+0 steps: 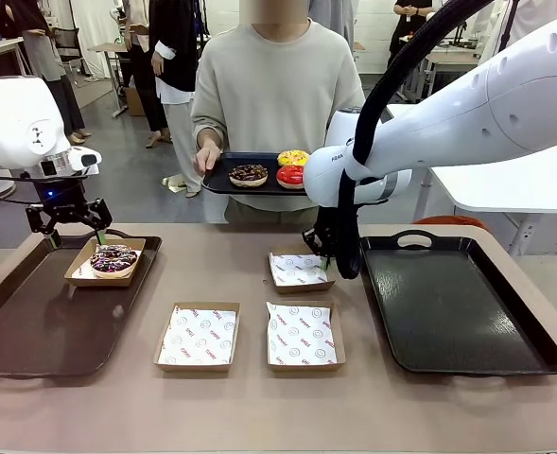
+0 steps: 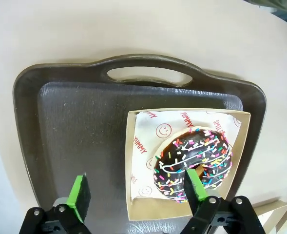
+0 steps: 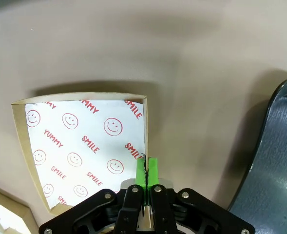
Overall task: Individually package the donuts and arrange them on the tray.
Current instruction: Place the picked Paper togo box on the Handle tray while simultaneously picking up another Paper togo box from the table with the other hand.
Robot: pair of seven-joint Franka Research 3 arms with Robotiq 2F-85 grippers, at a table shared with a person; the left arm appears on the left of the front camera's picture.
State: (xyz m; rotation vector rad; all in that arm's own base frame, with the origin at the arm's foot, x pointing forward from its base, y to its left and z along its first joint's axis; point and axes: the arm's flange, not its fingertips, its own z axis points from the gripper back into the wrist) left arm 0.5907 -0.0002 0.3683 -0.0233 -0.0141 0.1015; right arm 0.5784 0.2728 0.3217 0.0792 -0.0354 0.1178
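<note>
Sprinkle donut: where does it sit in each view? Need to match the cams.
Front: sprinkle donut at left, in a box on the left tray.
Left wrist: lower right, in that box, by one finger of the open left end effector.
Right wrist: aimed at the empty box, with the right end effector pinching its wall.
Shared landmark: the tan table.

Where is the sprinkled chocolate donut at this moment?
In the front view the sprinkled donut sits in a paper-lined box on the dark tray at the robot's left side, just below the open left hand.
</note>
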